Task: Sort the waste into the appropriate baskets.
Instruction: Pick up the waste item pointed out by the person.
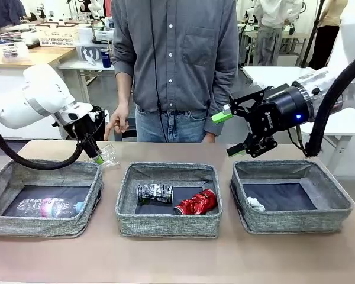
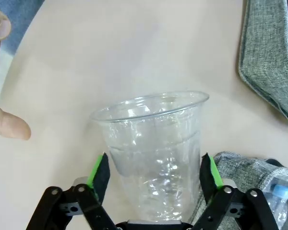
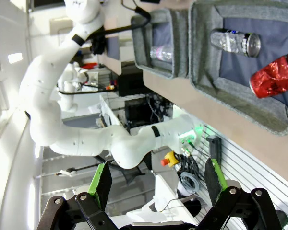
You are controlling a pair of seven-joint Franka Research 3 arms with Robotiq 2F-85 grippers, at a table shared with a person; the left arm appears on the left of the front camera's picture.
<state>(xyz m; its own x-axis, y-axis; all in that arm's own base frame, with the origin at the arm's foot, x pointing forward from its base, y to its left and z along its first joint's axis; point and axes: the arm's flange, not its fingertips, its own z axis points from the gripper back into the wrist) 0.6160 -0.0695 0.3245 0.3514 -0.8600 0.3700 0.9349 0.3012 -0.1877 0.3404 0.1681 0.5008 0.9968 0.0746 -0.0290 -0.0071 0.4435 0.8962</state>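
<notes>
We see left gripper (image 2: 153, 175) with jaws apart around clear plastic cup (image 2: 156, 148), pads not clearly touching; thin wall could buckle or squirt out. Right gripper (image 1: 233, 131) hangs wide open, empty.

Almost no print in these pictures can be made out as words. The clear plastic bottle (image 1: 52, 207) lying in the left basket (image 1: 6, 183) carries a pink label — colour only, no letters legible. The crushed dark patterned can (image 1: 154, 193) in the middle basket (image 1: 165, 171) shows pale markings on black, too small and crumpled to read, and the crushed red can (image 1: 196, 203) beside it has light specks that could be lettering — not decipherable. The right gripper (image 1: 239, 131) bears a small white mark on its black body, likely a maker's name, which reads roughly as 'ROBOTIQ'.
</notes>
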